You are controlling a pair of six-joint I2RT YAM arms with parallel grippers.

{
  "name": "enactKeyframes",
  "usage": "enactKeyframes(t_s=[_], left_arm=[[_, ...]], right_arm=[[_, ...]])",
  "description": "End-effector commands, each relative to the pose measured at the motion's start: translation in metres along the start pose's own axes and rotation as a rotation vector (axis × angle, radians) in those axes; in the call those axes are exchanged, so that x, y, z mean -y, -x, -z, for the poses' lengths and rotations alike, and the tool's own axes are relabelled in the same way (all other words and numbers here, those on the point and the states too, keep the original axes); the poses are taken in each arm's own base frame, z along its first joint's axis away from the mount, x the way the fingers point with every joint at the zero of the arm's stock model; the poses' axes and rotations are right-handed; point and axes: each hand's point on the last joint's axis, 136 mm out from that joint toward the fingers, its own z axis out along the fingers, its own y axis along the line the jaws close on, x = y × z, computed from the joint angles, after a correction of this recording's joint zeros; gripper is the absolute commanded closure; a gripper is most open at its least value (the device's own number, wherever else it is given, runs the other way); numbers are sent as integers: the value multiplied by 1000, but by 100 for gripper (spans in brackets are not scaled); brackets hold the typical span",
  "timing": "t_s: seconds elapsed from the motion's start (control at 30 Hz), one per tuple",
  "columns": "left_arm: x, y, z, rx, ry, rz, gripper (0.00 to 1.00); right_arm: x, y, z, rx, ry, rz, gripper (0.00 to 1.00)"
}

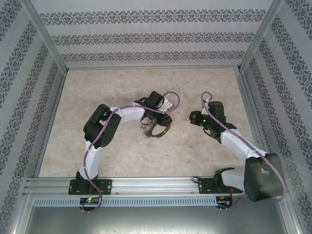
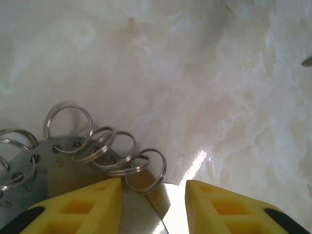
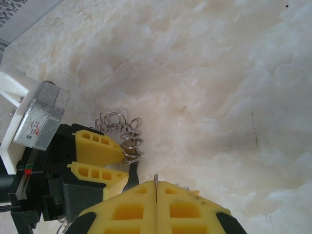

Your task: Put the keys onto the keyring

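Observation:
The keyring [image 2: 58, 168] is a flat grey metal piece, and its rim carries several small silver split rings [image 2: 109, 148]. My left gripper [image 2: 153, 187] is still closing around it, one yellow finger to each side, just above the table; the right wrist view shows this side-on, with the keyring [image 3: 124, 136] poking out past the left fingers [image 3: 100, 148]. My right gripper [image 3: 156, 187] is shut on the key [image 3: 155, 179], a thin metal sliver seen edge-on between the pads. From above, the left gripper [image 1: 157, 127] and the right gripper [image 1: 191, 117] face each other a short gap apart.
The pale marbled tabletop [image 1: 122, 83] is walled by patterned panels on three sides, with an aluminium frame [image 1: 146, 185] along the near edge. The left arm's elbow [image 1: 100, 126] bends out to the left.

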Motion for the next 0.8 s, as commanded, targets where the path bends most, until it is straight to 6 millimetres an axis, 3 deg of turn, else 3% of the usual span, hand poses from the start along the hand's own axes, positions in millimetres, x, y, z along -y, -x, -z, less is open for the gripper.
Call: enactKeyframes(t_s=[0.0,0.77], left_arm=[[-10,18,1,56,34,-35,61],[-12,14,-6,65,44,-33,71]], right_arm=[[-6,13,2,25,19,31,100],[-4,11,0,18,11,31,100]])
